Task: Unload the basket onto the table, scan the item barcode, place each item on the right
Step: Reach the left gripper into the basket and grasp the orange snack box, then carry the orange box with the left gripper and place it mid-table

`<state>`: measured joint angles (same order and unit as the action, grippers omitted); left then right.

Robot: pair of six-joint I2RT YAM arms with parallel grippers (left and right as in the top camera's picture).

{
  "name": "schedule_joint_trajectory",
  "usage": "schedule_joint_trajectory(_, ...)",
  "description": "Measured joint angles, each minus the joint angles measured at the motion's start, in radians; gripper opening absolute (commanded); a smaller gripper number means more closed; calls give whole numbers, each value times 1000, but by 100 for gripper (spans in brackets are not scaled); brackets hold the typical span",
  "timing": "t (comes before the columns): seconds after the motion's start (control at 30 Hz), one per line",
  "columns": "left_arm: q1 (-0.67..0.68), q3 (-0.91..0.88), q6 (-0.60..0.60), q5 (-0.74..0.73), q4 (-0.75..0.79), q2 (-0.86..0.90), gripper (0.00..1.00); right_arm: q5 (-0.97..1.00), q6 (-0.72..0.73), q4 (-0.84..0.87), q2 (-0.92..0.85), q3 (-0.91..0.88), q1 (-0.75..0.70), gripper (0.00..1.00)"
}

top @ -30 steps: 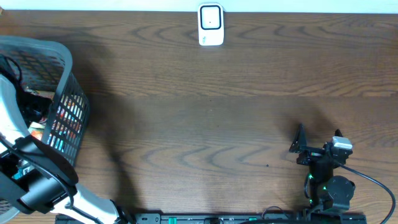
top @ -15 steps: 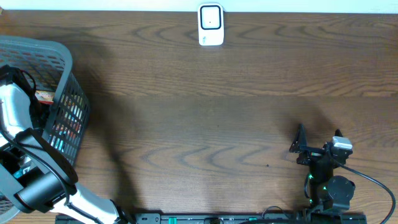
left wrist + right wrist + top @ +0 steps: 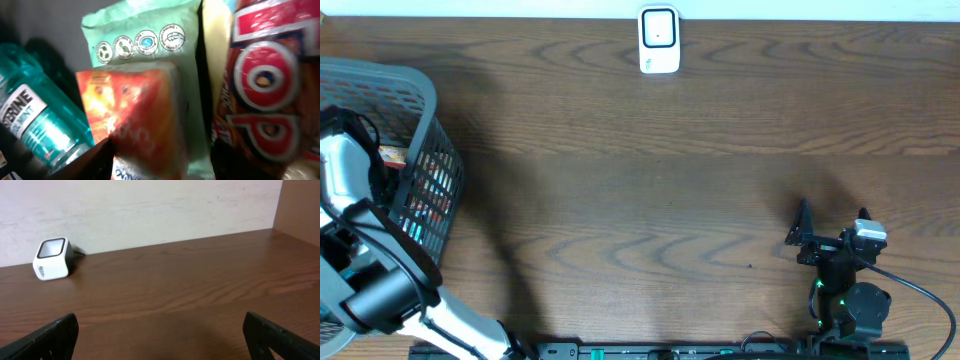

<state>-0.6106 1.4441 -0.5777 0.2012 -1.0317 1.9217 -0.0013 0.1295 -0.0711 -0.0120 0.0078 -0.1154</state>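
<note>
Between the left gripper [image 3: 156, 165] fingers [image 3: 97, 162] lies an orange packet [image 3: 135, 115]; whether it's pinched, I can't tell. The right gripper [image 3: 160, 335] stands spread wide.

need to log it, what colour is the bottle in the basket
Teal, white label. The bottle shows best in the left wrist view.

Dark wood-grain table [image 3: 650, 170], pale plaster wall [image 3: 150, 205] behind, soft even light
</note>
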Motion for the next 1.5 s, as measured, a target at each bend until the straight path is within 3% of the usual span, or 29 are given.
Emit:
schedule_joint_trajectory(0.07, 0, 0, 6, 10, -2, 31, 58, 0, 0, 0, 0, 0, 0, 99)
schedule_joint_trajectory(0.2, 0, 0, 14, 27, -13, 64, 20, 0, 0, 0, 0, 0, 0, 99)
schedule_joint_trajectory(0.63, 3, 113, 37, 37, -134, 35, 19, 0, 0, 0, 0, 0, 0, 99)
schedule_joint_trajectory(1.03, 3, 161, 44, 38, -155, -208, 12, 0, 0, 0, 0, 0, 0, 99)
schedule_joint_trajectory(1.07, 3, 161, 44, 37, -155, -211, 8, 0, 0, 0, 0, 0, 0, 99)
schedule_joint_trajectory(1.33, 3, 161, 51, 37, -175, -233, 7, 0, 0, 0, 0, 0, 0, 99)
schedule_joint_trajectory(1.5, 8, 161, 51, 37, -164, -392, 7, 0, 0, 0, 0, 0, 0, 99)
